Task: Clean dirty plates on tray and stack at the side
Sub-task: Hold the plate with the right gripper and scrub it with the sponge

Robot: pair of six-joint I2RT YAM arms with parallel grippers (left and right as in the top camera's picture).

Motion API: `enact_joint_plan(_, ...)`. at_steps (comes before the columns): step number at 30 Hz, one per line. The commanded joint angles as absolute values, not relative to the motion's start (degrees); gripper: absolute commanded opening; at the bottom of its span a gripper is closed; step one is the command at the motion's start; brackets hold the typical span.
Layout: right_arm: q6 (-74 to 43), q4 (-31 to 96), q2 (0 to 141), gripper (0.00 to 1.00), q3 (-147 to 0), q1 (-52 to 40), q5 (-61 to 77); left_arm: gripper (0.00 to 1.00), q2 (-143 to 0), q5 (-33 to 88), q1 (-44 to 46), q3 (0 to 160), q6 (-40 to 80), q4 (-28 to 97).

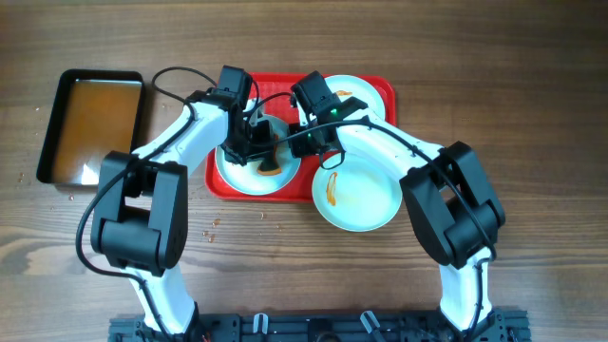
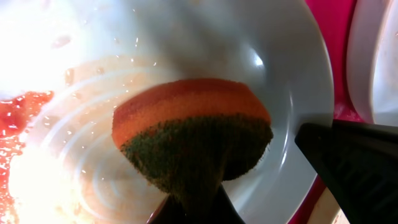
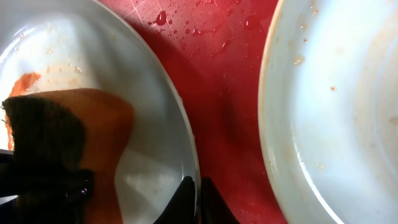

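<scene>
On the red tray [image 1: 223, 182] a white plate [image 1: 237, 171] with orange-brown smear lies at the left. My left gripper [image 1: 258, 152] is shut on an orange and dark green sponge [image 2: 193, 130] and presses it on that plate [image 2: 273, 56]. My right gripper [image 3: 198, 193] is shut on the right rim of the same plate [image 3: 143, 81]; the sponge [image 3: 68, 143] shows to its left. A second plate [image 1: 366, 93] lies at the tray's back right. A third plate [image 1: 366, 195] with an orange smear lies at the front right, partly off the tray.
A black tray of brownish water [image 1: 95, 123] stands at the left on the wooden table. In the right wrist view wet red tray surface [image 3: 217, 81] separates the held plate from another plate [image 3: 336, 106]. Both arms meet above the tray's middle.
</scene>
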State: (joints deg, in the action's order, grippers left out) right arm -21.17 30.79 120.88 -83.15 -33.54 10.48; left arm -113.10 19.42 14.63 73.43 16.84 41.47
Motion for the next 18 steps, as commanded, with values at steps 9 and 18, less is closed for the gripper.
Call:
enact_joint_plan(9,-21.2,30.9,121.8,0.07,-83.0,-33.6,10.8,0.04,-117.4,-12.5,14.8,73.1,17.3,45.1)
enact_joint_plan(18,-21.2,30.8,121.8,0.06,-83.0,-33.6,10.8,0.04,-116.0,-28.1,14.8,73.6,18.1,50.0)
